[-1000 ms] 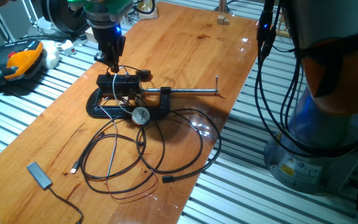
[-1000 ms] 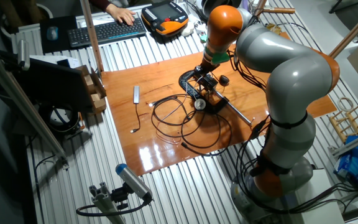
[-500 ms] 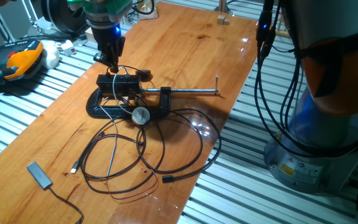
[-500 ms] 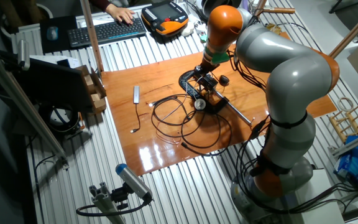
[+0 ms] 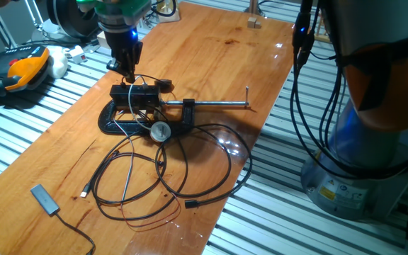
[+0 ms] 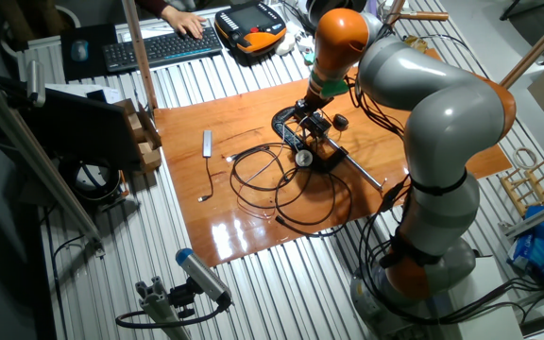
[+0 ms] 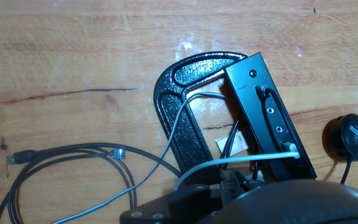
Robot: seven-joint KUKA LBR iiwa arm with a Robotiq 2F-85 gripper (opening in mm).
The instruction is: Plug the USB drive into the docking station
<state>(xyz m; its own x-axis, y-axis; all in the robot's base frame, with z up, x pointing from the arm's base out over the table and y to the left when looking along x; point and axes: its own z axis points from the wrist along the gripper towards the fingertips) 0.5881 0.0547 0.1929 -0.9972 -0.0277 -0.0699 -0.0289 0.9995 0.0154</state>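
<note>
The docking station (image 5: 137, 94) (image 6: 312, 123) is a small black box held in the G-clamp, with a row of ports facing up in the hand view (image 7: 269, 118). A black plug and a white cable (image 7: 241, 160) are in two of its ports. My gripper (image 5: 129, 75) (image 6: 312, 106) (image 7: 235, 183) hangs just above the box, its fingers close together. No USB drive shows between the fingertips at the bottom of the hand view.
The black G-clamp (image 5: 115, 122) (image 7: 179, 124) has a long steel screw (image 5: 218, 105) pointing right. Looped cables (image 5: 161, 177) lie in front of it. A flat dongle (image 5: 44, 199) lies near the front left corner. A round black puck (image 7: 348, 138) sits beside the box.
</note>
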